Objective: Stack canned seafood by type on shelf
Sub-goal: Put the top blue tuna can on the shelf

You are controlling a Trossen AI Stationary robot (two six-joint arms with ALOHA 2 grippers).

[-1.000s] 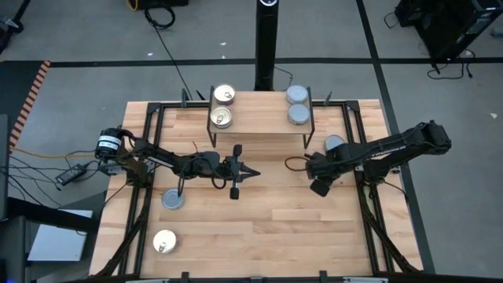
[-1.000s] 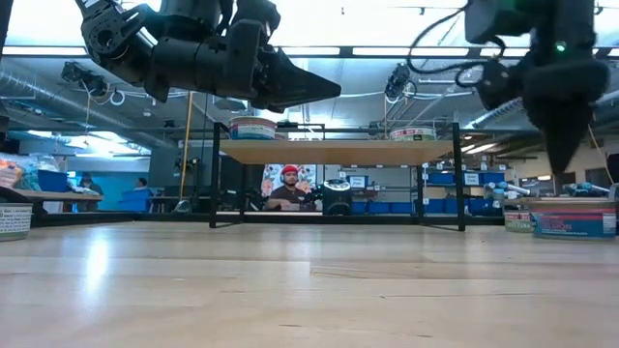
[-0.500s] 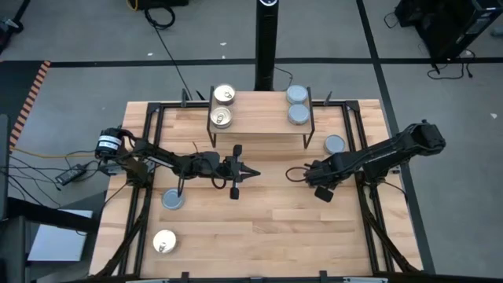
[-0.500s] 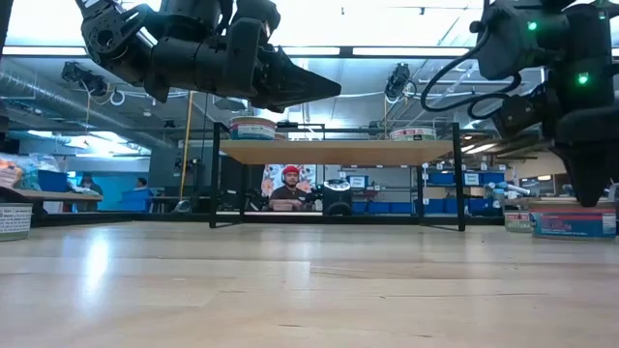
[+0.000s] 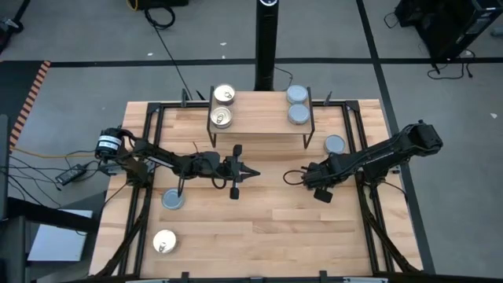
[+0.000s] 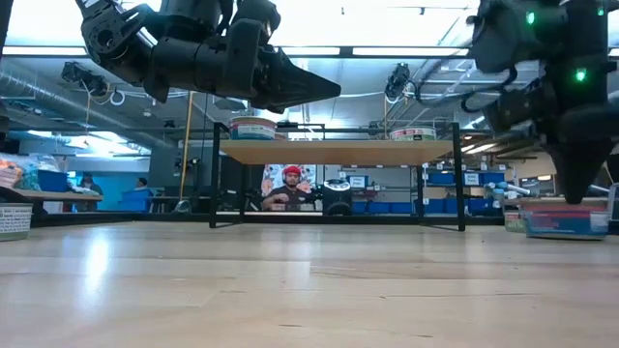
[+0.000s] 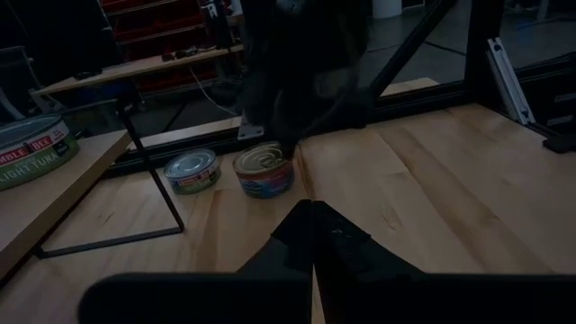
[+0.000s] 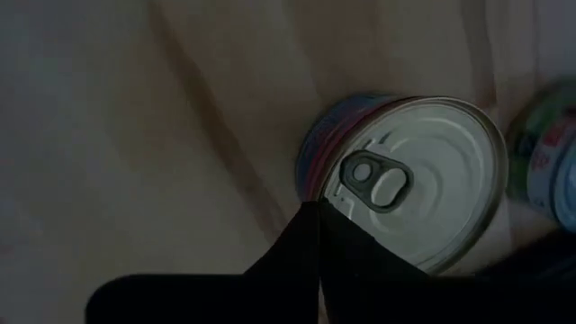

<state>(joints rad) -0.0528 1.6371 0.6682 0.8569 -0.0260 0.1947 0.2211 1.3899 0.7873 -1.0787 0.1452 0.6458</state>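
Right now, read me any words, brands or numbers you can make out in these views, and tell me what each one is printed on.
"BLE BEE" and "LIGHT TUNA": partial label on the tin on the shelf.
Labels on the two tins on the table: too small to read.
Pull-tab tin side label: blurred, unreadable.

Black pole (image 5: pixel 266 43) behind the table, person in red cap (image 6: pixel 289 189) seated, coiled cables (image 5: pixel 161 12) on floor
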